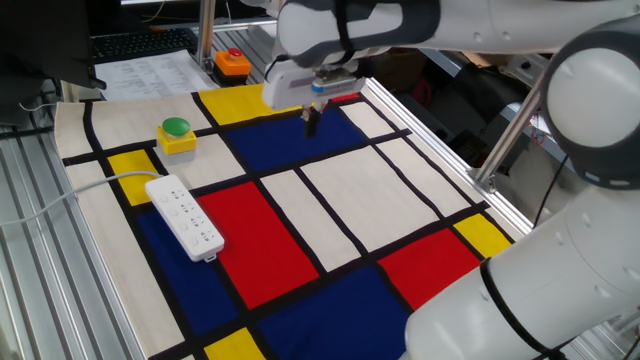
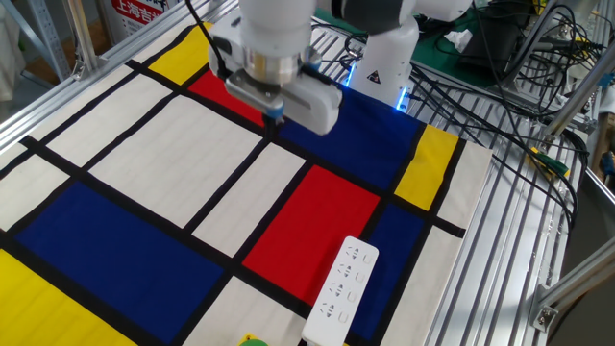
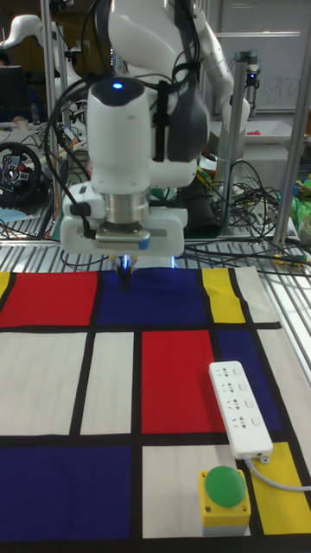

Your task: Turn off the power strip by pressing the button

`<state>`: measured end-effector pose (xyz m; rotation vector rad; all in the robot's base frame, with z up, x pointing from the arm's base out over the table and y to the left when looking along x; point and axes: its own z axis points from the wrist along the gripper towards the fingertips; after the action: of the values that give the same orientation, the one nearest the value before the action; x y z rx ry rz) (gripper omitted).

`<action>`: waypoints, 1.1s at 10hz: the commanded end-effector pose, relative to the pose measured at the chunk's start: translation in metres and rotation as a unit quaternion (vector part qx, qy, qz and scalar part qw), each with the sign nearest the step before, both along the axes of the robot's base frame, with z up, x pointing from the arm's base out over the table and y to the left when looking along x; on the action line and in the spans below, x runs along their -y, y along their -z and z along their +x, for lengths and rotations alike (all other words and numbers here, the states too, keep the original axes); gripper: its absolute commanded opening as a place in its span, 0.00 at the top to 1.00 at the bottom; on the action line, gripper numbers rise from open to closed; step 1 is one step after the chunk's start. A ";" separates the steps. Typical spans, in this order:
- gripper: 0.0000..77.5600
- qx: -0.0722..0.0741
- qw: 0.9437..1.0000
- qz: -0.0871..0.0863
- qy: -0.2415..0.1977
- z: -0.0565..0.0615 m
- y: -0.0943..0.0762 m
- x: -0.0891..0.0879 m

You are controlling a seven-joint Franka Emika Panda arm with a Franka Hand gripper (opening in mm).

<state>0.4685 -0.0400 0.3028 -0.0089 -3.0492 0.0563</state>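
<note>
The white power strip [image 1: 185,217] [image 2: 342,288] [image 3: 240,408] lies flat on the coloured mat, at its left side in one fixed view. A pale grey cable [image 1: 60,205] leaves its end near the green button. The strip's own button is too small to pick out in any view. My gripper [image 1: 311,122] [image 2: 272,120] [image 3: 126,281] hangs above the white panels in the middle of the mat, well away from the strip. Its dark fingertips are together with no gap and hold nothing.
A green dome button on a yellow base [image 1: 177,135] [image 3: 225,492] sits close to the strip's cable end. A red button on an orange base [image 1: 232,62] stands beyond the mat. An aluminium post [image 1: 505,140] rises at the right edge. Cables [image 2: 538,58] lie past the robot base.
</note>
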 end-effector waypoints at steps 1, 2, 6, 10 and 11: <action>0.98 0.000 1.000 0.017 0.012 -0.013 -0.012 0.002; 0.98 0.001 1.000 0.016 0.019 -0.021 -0.011 0.002; 0.98 0.009 1.000 0.006 0.025 -0.036 -0.002 -0.004; 0.98 0.014 1.000 0.006 0.024 -0.037 -0.006 -0.002; 0.98 0.014 1.000 0.006 0.024 -0.037 -0.006 -0.002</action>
<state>0.4308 -0.0377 0.3081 -0.0831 -3.0727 0.0346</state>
